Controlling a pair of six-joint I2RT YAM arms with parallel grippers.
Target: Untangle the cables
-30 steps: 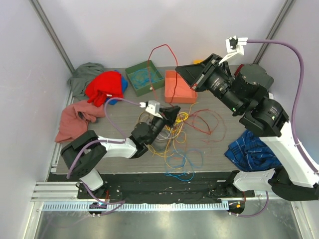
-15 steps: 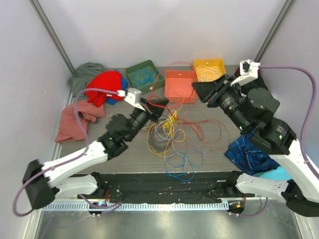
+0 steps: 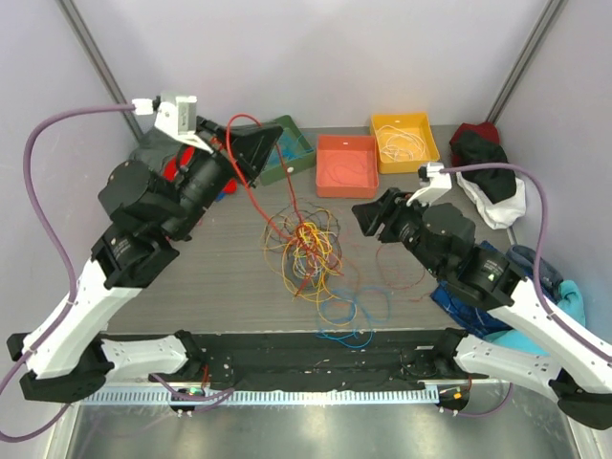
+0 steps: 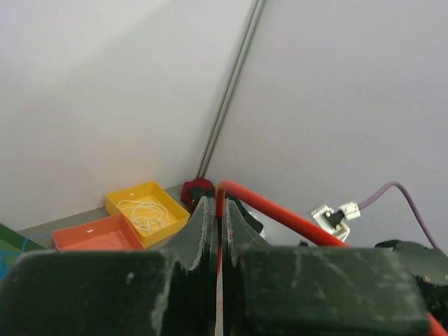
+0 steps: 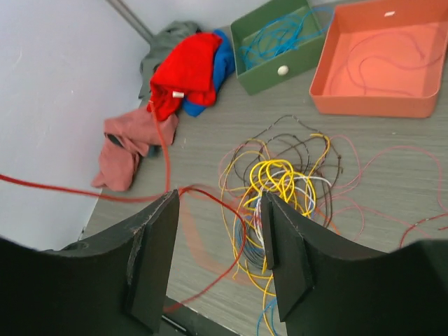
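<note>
The cables [image 3: 306,239] lie as a tangled heap of yellow, red, brown, white and blue loops in the middle of the table, also seen in the right wrist view [image 5: 287,182]. My left gripper [image 3: 256,145] is raised at the back left, shut on a red cable [image 3: 251,191] that runs taut down into the heap. In the left wrist view the red cable [image 4: 280,213] bends out from between the closed jaws of the left gripper [image 4: 219,203]. Just right of the heap, my right gripper [image 3: 368,215] is open with nothing held. In the right wrist view the right gripper [image 5: 220,199] looks down on the heap.
A green tray [image 3: 298,143], an orange tray [image 3: 346,164] and a yellow tray [image 3: 404,141] holding a white wire stand along the back. Red cloth [image 5: 185,70] and pink cloth [image 5: 129,143] lie at the left. Dark and white cloth [image 3: 488,177] and blue cloth [image 3: 469,304] lie at the right.
My right gripper opened, let go of the red cable and dropped to the right of the heap. My left arm rose and swung back-left, pulling the red cable up.
</note>
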